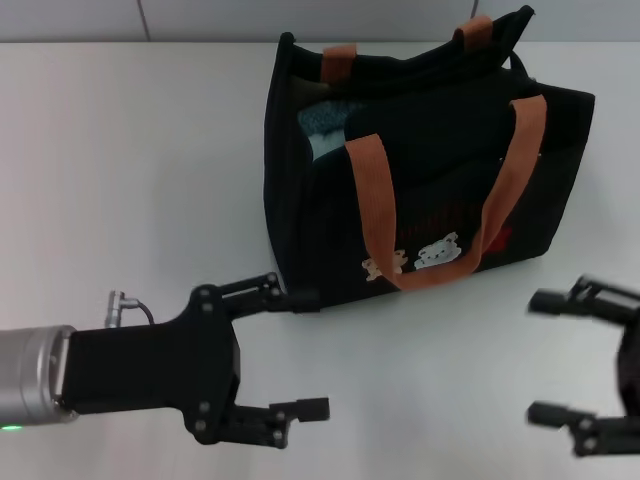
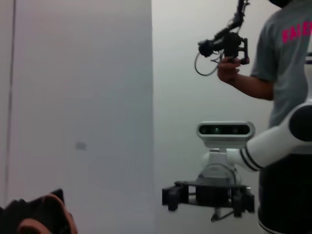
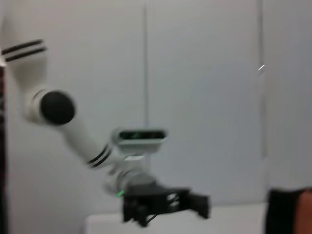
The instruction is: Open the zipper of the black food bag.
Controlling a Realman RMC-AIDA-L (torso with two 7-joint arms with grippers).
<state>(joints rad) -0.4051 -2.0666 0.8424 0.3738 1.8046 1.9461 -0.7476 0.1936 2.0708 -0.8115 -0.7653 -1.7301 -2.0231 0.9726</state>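
Observation:
The black food bag point(image 1: 440, 190) stands upright on the white table point(image 1: 120, 170), its bear pictures and red patch facing me. Its top gapes open, showing a teal item point(image 1: 322, 128) inside. Two orange-brown handles point(image 1: 375, 190) hang over it. The zipper's pull tab is too small to make out. My left gripper point(image 1: 305, 352) is open at the bag's near left corner, its upper fingertip point(image 1: 303, 298) right at the bag's base. My right gripper point(image 1: 545, 357) is open, apart from the bag at its near right. A bag corner point(image 2: 34, 219) shows in the left wrist view.
A person in a grey shirt point(image 2: 285, 58) stands past the right arm holding a handheld device point(image 2: 226, 46). White wall panels lie behind the table. The left wrist view shows the right gripper point(image 2: 209, 197); the right wrist view shows the left gripper point(image 3: 165, 204).

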